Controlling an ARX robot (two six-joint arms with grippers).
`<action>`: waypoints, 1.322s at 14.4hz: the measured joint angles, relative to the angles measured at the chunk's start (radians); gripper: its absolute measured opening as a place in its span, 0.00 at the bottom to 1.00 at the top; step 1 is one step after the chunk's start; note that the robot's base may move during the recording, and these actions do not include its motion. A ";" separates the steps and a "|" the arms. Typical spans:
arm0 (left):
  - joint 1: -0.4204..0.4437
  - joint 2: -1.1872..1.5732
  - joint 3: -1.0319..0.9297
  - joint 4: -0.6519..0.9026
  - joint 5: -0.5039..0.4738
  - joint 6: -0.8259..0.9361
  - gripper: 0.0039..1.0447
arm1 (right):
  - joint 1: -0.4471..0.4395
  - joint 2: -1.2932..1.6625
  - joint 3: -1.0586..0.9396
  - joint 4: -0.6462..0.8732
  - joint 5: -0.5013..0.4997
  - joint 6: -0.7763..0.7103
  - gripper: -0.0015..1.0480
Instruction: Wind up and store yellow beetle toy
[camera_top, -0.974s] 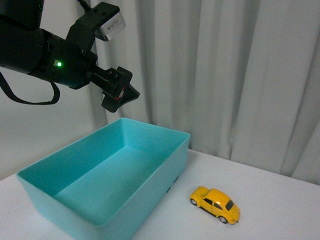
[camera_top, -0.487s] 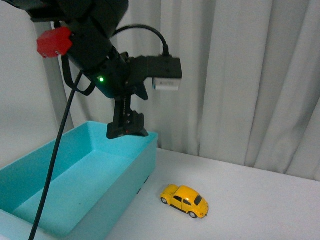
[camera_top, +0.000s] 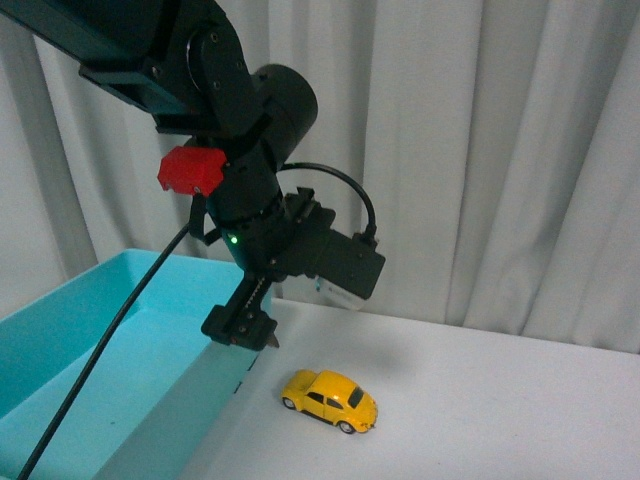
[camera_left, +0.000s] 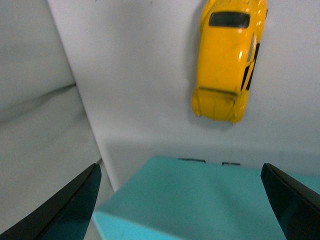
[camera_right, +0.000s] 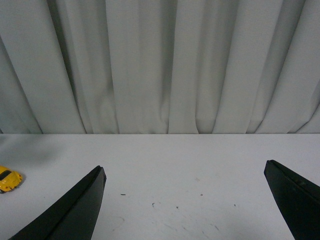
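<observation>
Approach is the step in hand: the left tool (camera_top: 243, 331), jaws spread wide and empty, hangs above the edge of the bin (camera_top: 60, 340), with the beetle (camera_top: 329, 399) on the tabletop (camera_top: 500, 400) just beside it. Next, by my judgement: shift over the beetle, descend, close. The right tool (camera_right: 185, 200) gapes empty.

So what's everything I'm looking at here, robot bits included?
yellow beetle toy: one, glossy yellow, on the table just right of the bin, not touching it
bin: one, turquoise, open-topped, at the left of the table
table: one, white, under everything
curtain: one, pale grey, pleated, behind the table
left arm: one, black with a red part and a black cable, reaching over the bin
left end effector: one, black, open, above the bin's edge nearest the toy
right end effector: one, black, open, above the table, facing the curtain; only its fingers show
</observation>
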 joint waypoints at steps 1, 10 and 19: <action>-0.019 0.024 0.000 -0.002 -0.003 0.020 0.94 | 0.000 0.000 0.000 0.000 0.000 0.000 0.94; -0.085 0.202 0.054 0.012 -0.038 -0.014 0.94 | 0.000 0.000 0.000 0.000 0.000 0.000 0.94; -0.111 0.237 0.132 -0.067 0.018 0.016 0.31 | 0.000 0.000 0.000 0.000 0.000 0.000 0.94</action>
